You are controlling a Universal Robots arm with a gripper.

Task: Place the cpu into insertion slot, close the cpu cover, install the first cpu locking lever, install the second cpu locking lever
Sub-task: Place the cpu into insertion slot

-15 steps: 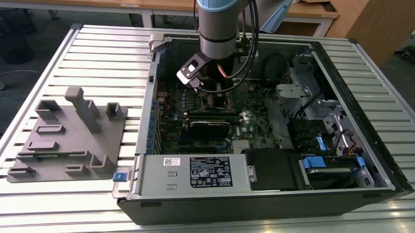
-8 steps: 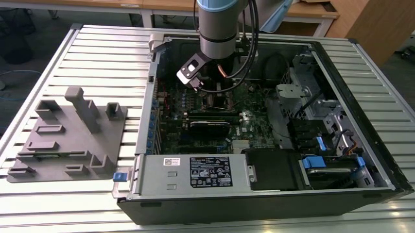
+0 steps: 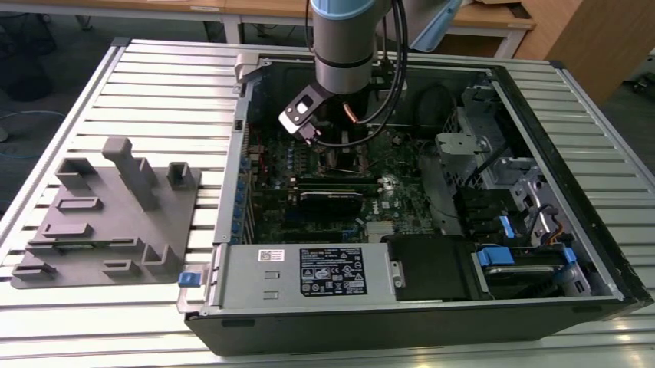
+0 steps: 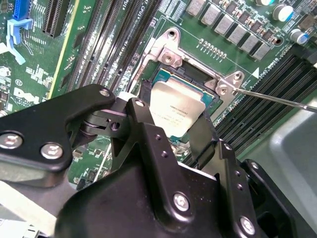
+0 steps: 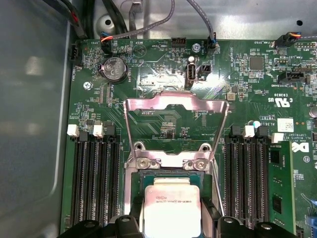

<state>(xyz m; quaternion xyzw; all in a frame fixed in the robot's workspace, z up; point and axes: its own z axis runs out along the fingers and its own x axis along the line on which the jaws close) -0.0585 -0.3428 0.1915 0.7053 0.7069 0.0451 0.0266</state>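
In the second wrist view, the black fingers of my gripper (image 4: pixel 173 144) cover the edges of the cpu (image 4: pixel 174 106) and much of the insertion slot (image 4: pixel 166 75). I cannot tell whether the cpu lies fully seated. In the first wrist view, the picture's edge cuts off the cpu's near side. In the exterior view, my arm (image 3: pixel 346 46) stands in front of the insertion slot and hides it.

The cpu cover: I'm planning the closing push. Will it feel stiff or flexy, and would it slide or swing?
The cpu cover is a thin metal frame with a cut-out window, so probably light and slightly flexy. It stands open, hinged at the insertion slot, so a push likely swings it rather than slides it. Its shiny surface may be slippery.
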